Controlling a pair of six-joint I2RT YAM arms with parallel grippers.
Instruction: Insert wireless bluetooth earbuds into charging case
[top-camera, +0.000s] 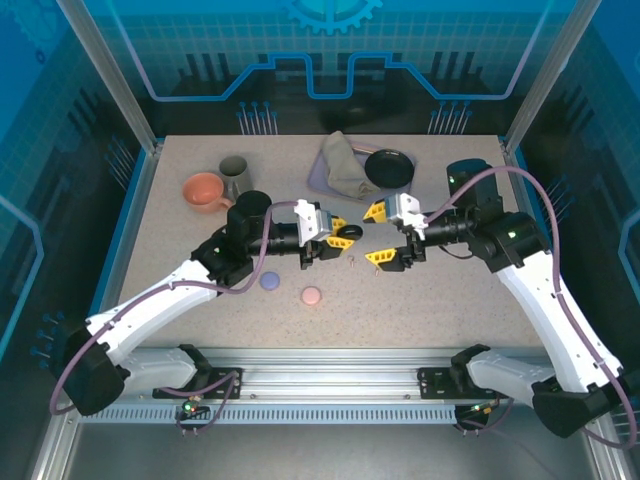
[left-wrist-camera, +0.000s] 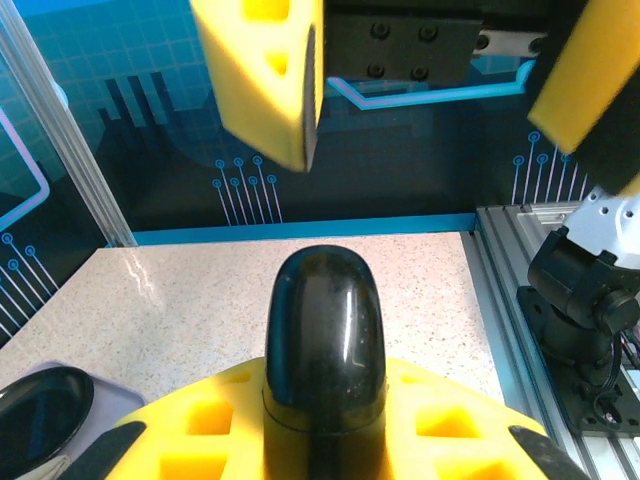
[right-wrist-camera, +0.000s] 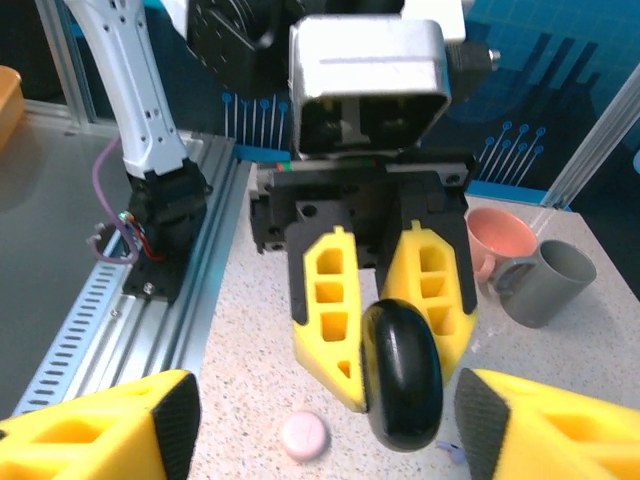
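My left gripper (top-camera: 337, 235) is shut on a glossy black round charging case (top-camera: 353, 233), holding it on edge above the table's middle. The case (left-wrist-camera: 324, 345) rises between my left gripper's yellow fingers (left-wrist-camera: 200, 425). My right gripper (top-camera: 381, 235) faces it, open, with one fingertip on each side of the case and apart from it. From the right wrist the black case (right-wrist-camera: 402, 372) hangs between my right gripper's fingertips (right-wrist-camera: 110, 430). A tiny lilac earbud (right-wrist-camera: 452, 452) lies on the table under the case. It shows as a speck (top-camera: 352, 262) from above.
A pink round case (top-camera: 311, 296) and a lilac round case (top-camera: 269, 282) lie on the near table. A pink cup (top-camera: 205, 190) and grey mug (top-camera: 234, 172) stand back left. A crumpled cloth (top-camera: 345, 165) and black dish (top-camera: 388, 167) sit at the back.
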